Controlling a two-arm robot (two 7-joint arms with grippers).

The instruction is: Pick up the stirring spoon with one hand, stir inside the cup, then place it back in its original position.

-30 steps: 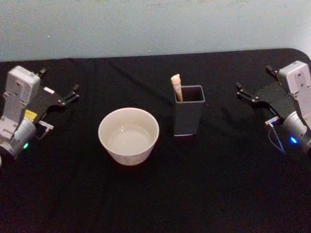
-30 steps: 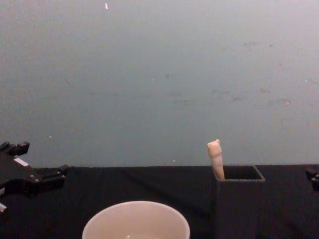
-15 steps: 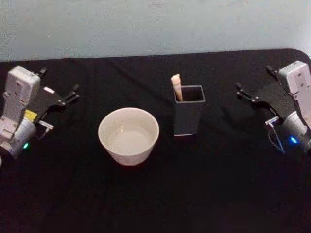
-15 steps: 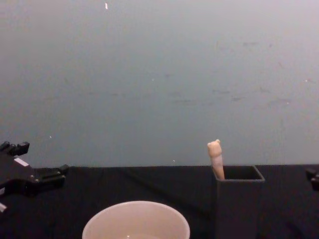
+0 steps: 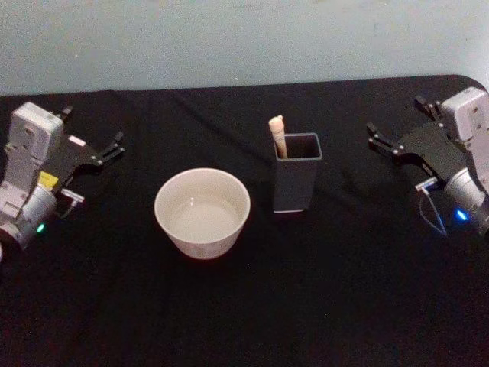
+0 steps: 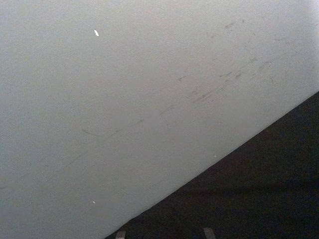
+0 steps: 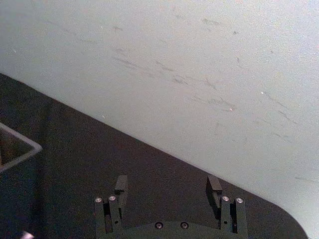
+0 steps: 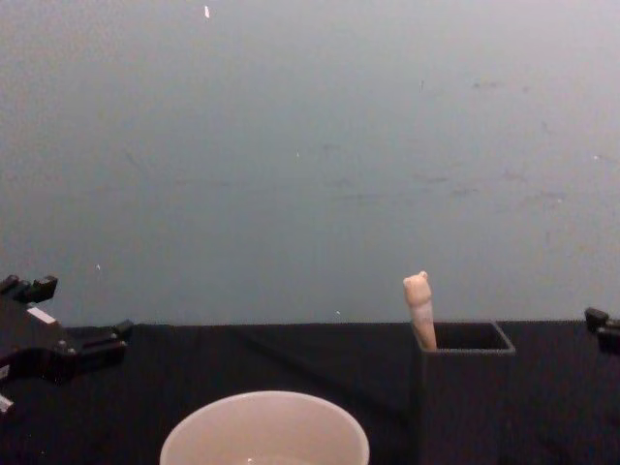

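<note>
— How far along are we?
— Barely begun, we judge. The stirring spoon (image 5: 276, 134) stands in the holder (image 5: 296, 187) mid-desk (image 5: 321, 306), with the cup (image 5: 202, 212) near it toward the left edge.
— Our grippers?
— The left gripper (image 5: 93, 127) is at the left edge and the right gripper (image 5: 395, 115) at the right edge, fingers spread and empty. Picking, stirring and returning remain.

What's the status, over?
Left gripper, right gripper open, far apart. Beige-handled stirring spoon standing in dark grey square holder, untouched. Round cream-white cup beside it. Nothing blocking.
</note>
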